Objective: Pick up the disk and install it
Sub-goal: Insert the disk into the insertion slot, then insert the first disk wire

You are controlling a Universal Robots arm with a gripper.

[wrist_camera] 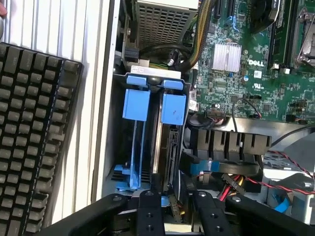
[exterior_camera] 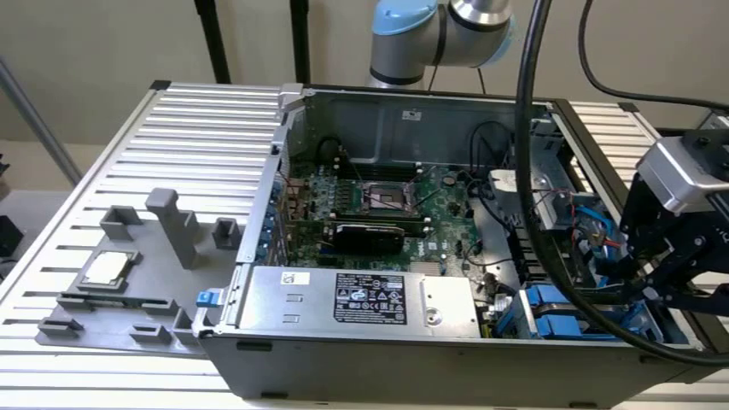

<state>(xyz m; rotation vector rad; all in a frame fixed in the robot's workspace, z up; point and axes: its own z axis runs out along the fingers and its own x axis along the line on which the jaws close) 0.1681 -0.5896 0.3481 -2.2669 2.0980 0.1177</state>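
Blue-framed, the disk (wrist_camera: pixel 170 145) sits slotted in the drive bay (wrist_camera: pixel 115 142); we judge installation nearly complete. The gripper (wrist_camera: pixel 173 200) straddles its end; we cannot tell whether it grips.

I see my gripper (exterior_camera: pixel 667 265) hanging over the open computer case (exterior_camera: pixel 456 367) at the exterior view's right, near the blue caddies (exterior_camera: pixel 558 309); a grey fixture (exterior_camera: pixel 148 282) sits on the worktop (exterior_camera: pixel 205 128).

Beige wall (exterior_camera: pixel 91 43); ribbed white table (exterior_camera: pixel 205 120); black poles (exterior_camera: pixel 212 43).
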